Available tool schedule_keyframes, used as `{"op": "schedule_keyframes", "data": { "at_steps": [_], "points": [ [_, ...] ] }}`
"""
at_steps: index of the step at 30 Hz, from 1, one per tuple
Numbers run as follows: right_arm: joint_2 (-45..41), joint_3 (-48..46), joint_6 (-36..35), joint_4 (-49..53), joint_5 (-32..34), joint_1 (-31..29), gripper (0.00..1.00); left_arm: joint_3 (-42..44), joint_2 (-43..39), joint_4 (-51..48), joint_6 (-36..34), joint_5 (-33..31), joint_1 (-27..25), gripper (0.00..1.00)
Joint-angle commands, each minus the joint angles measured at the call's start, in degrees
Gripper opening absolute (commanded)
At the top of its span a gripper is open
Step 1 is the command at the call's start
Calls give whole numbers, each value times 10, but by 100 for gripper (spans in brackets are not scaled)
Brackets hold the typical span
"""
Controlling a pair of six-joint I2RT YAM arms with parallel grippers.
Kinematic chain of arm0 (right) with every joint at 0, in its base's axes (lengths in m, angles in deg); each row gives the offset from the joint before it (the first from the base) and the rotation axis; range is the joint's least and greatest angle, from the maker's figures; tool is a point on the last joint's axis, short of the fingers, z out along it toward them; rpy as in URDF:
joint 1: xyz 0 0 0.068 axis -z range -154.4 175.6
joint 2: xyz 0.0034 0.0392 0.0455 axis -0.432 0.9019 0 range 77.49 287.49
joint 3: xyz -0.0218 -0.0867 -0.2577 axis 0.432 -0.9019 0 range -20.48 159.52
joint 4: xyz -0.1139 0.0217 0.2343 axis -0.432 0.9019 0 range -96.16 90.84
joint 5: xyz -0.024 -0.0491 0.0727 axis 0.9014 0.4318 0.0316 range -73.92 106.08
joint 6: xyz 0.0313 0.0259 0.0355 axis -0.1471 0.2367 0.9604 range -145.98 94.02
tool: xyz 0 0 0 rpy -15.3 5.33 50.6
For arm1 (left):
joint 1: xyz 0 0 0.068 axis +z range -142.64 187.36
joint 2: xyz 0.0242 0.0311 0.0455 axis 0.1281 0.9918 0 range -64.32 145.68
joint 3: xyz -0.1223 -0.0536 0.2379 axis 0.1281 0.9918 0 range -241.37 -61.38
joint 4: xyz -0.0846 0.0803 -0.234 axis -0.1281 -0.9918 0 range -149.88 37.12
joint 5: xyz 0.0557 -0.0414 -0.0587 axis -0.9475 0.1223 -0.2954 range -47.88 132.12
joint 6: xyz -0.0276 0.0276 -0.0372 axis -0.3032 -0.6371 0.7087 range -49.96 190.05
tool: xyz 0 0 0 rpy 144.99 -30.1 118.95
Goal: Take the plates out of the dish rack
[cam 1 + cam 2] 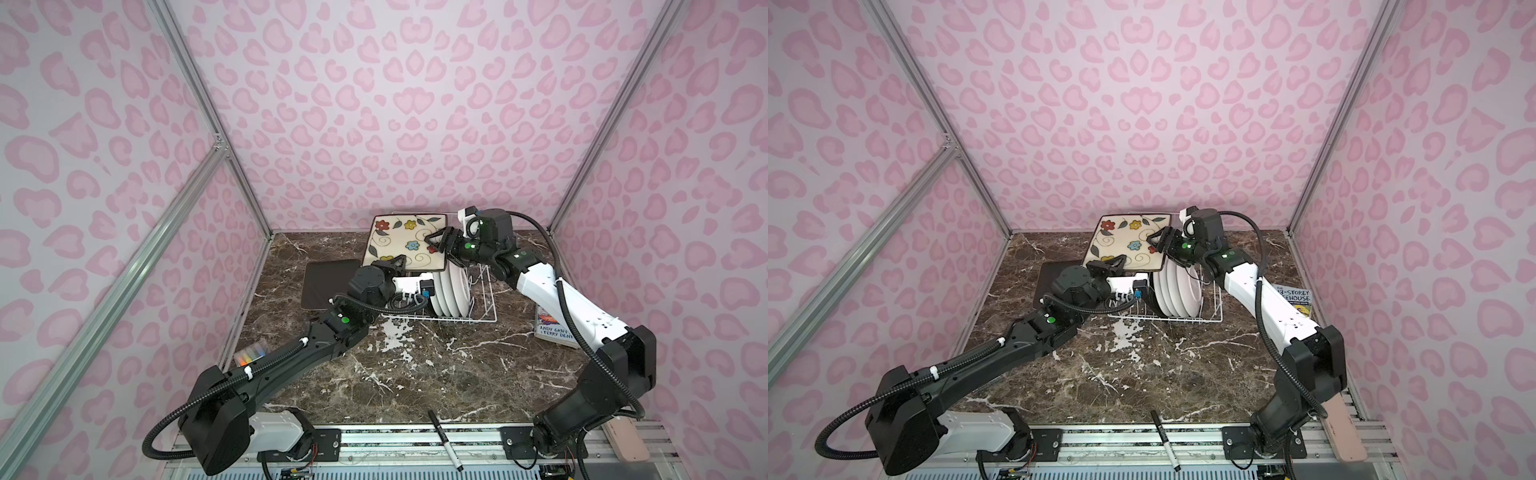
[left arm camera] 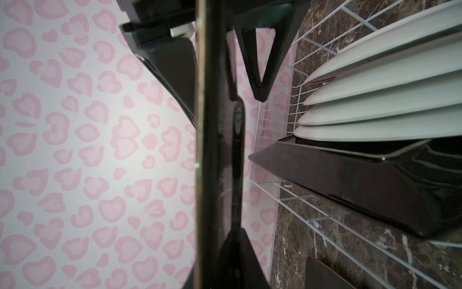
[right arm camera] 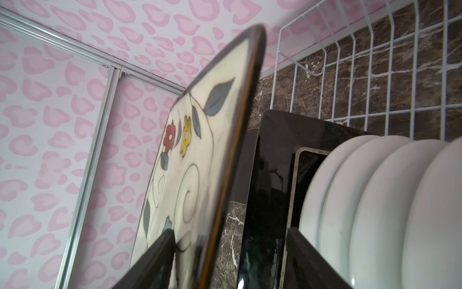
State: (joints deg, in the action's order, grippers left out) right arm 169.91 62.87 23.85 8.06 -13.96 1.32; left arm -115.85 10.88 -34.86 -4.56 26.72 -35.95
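A square plate with a cream flowered face (image 1: 405,241) (image 1: 1125,241) (image 3: 200,150) hangs tilted above the back of the white wire dish rack (image 1: 486,307) (image 1: 1212,309). My left gripper (image 1: 392,264) (image 1: 1111,264) (image 2: 217,250) is shut on its lower edge. My right gripper (image 1: 440,243) (image 1: 1160,241) (image 3: 231,232) straddles its right edge, jaws still apart. Several round white plates (image 1: 451,291) (image 1: 1177,291) (image 3: 387,200) stand upright in the rack beside a dark square plate (image 2: 350,180) (image 3: 270,175). Another dark square plate (image 1: 328,282) (image 1: 1050,282) lies flat left of the rack.
An illustrated book (image 1: 552,328) (image 1: 1296,297) lies right of the rack, under the right arm. A black marker (image 1: 444,440) (image 1: 1165,440) rests on the front rail. A box of coloured pens (image 1: 249,357) sits at the table's left edge. Pink walls enclose three sides.
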Motion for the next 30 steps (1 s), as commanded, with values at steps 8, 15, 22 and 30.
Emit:
{"op": "schedule_keyframes", "data": {
  "at_steps": [8, 15, 22, 30],
  "points": [
    [9, 0, 6, -14, -23, -1, 50, 5, -8, 124, 5, 4, -1, 3],
    [5, -4, 8, -15, -36, 0, 37, 10, -9, 124, 0, -1, -2, 3],
    [0, -10, 13, -22, -49, 2, 26, 11, -8, 124, -1, -2, -2, 3],
    [0, -20, 23, -38, -63, 4, 30, 9, -3, 122, -3, -5, -2, 3]
  ]
}}
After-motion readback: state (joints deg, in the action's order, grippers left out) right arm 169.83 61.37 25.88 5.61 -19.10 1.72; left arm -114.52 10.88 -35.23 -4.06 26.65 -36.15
